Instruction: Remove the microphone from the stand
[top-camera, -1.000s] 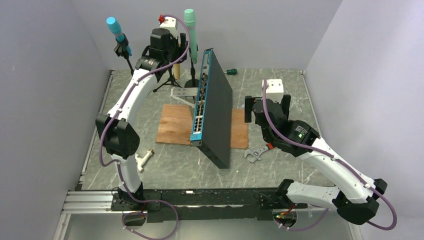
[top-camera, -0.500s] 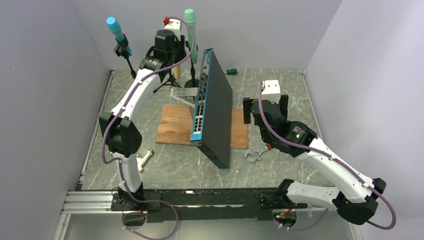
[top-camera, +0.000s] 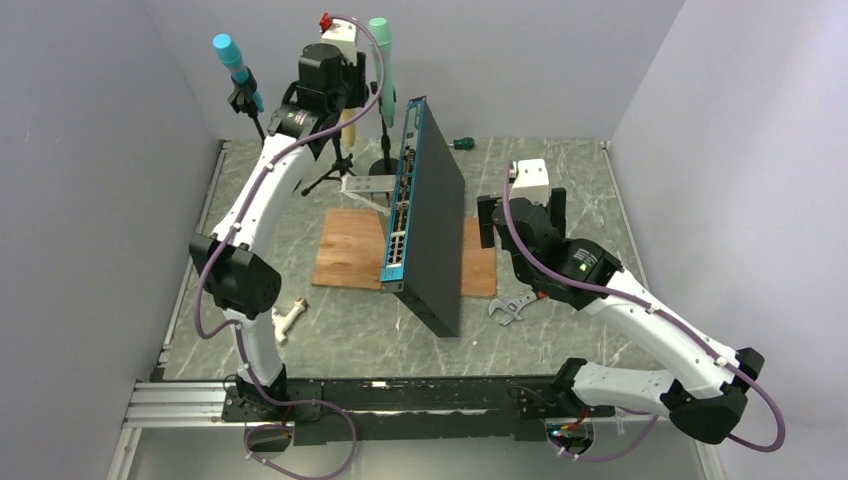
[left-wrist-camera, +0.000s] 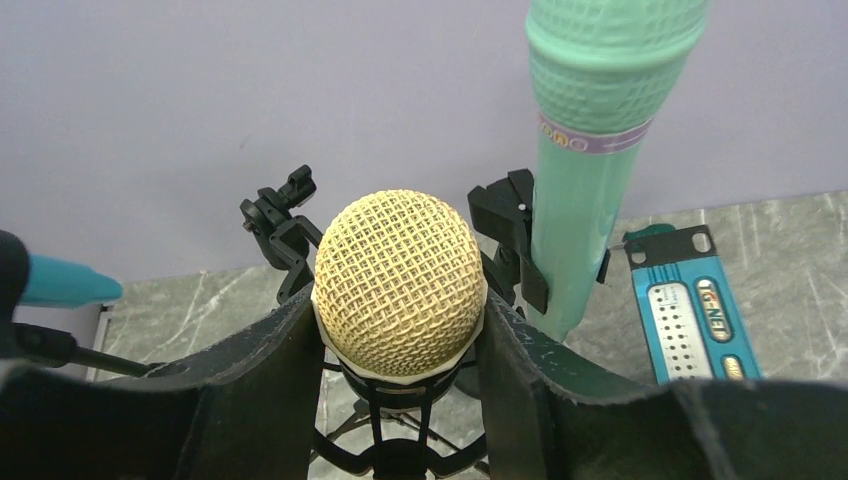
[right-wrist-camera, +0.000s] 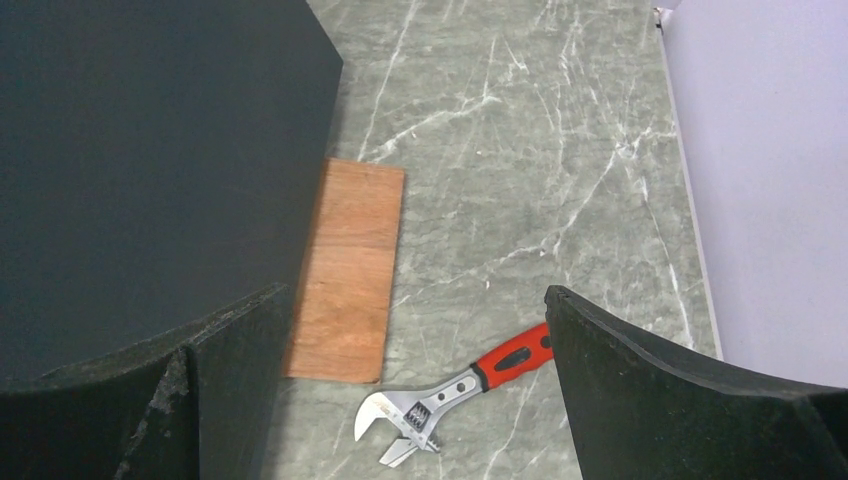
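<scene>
Gold microphone (left-wrist-camera: 398, 282) tight in left end effector (left-wrist-camera: 395, 312); right end effector (right-wrist-camera: 415, 297) wide.

Gold-mesh microphone (left-wrist-camera: 400, 283) upright in stand (left-wrist-camera: 398, 455)

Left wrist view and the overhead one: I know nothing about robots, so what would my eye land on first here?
Most striking is the gold microphone, its mesh head filling the middle of the left wrist view, pinched between the black fingers of the left gripper, with a mint-green microphone just to its right. From above, a big black network switch stands on edge on a wooden board mid-table.
</scene>
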